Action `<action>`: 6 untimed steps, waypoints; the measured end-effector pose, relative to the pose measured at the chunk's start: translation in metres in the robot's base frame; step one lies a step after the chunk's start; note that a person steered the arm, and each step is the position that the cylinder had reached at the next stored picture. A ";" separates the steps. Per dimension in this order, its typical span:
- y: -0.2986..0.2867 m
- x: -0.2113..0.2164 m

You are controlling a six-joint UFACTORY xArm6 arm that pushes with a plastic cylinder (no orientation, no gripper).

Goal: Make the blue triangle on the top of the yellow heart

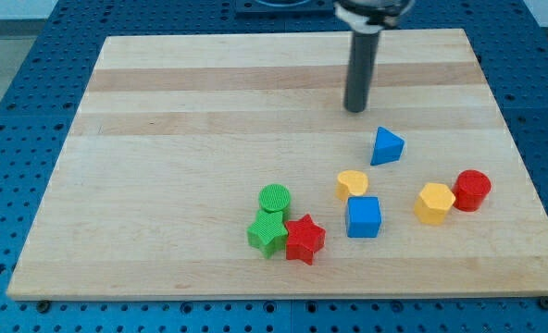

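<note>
Currently our tip [355,109], no pincer fitted, sits above-left of blue triangle [386,146]; next we nudge it left, above yellow heart [352,182].

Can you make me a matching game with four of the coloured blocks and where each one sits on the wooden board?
Things:
1. blue triangle block
2. red cylinder block
3. green cylinder block
4. blue cube block

Places:
A. farthest to the view's right
B. touching the green star block
C. nearest my tip
D. just below the yellow heart block

Pairs: 1-C, 2-A, 3-B, 4-D
</note>
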State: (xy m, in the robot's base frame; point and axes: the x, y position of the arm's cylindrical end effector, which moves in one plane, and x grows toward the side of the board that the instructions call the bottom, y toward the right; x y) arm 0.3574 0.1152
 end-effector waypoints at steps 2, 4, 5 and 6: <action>0.083 0.066; -0.028 0.076; -0.004 0.075; 0.050 0.103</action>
